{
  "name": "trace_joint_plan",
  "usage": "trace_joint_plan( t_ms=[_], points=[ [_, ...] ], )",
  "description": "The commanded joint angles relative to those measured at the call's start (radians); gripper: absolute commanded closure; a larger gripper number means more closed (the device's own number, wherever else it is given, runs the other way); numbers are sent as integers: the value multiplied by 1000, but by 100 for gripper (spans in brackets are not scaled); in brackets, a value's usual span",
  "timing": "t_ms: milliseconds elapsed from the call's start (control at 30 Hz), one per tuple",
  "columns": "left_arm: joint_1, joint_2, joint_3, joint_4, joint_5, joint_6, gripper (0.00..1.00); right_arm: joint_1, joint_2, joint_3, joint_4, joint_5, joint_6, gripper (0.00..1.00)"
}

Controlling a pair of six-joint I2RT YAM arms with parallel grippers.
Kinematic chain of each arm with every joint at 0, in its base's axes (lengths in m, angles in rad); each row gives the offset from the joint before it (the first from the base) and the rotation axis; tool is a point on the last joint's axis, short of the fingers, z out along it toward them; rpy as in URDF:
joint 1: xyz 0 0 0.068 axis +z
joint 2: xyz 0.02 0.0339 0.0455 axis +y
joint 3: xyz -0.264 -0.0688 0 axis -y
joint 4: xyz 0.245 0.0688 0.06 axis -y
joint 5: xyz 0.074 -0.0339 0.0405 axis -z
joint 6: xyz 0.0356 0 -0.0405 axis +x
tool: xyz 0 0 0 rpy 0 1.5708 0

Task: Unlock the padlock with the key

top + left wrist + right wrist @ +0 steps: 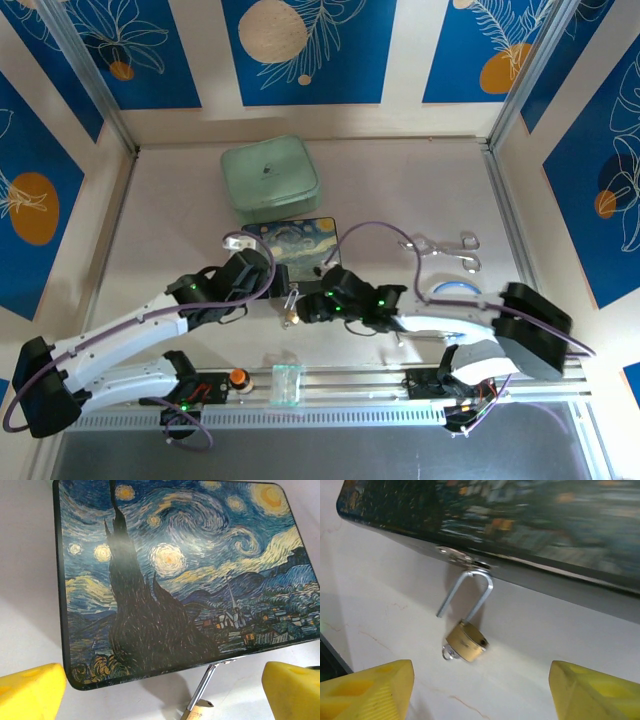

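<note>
My right claw (480, 692) is spread wide with nothing between its yellow tips; my left claw (160, 700) stands wider still and just as empty. The padlock (466, 641) hangs from the latch (461, 557) on the near edge of the box (545, 520), at about 12 o'clock from my right claw, a shade toward 11, and apart from both tips; its long axis runs tilted from the latch at 1 o'clock down to the body at 7, and the body seems to rest on the surface (380, 605). One leg of the shackle (452, 595) stands free of the body, so I judge the lock sprung though it is hooked through the latch; the small silver ring at the body's 8 o'clock looks like the key (448, 653) seated in it, but I cannot be sure. From my left claw the padlock sits at 4 o'clock, low and mostly cut off; I judge my right claw the nearer and better placed.
</note>
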Motion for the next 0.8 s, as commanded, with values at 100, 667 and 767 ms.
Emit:
trace_joint_plan(
  t_ms=[100, 667, 767],
  points=[
    [51, -46, -56, 21, 38, 44, 1, 16, 185, 69, 72, -38, -35, 32],
    [63, -59, -128, 74, 63, 6, 1, 44, 321, 129, 59, -43, -54, 47],
    [63, -60, -134, 74, 62, 2, 1, 49, 334, 126, 67, -47, -44, 51]
  ],
)
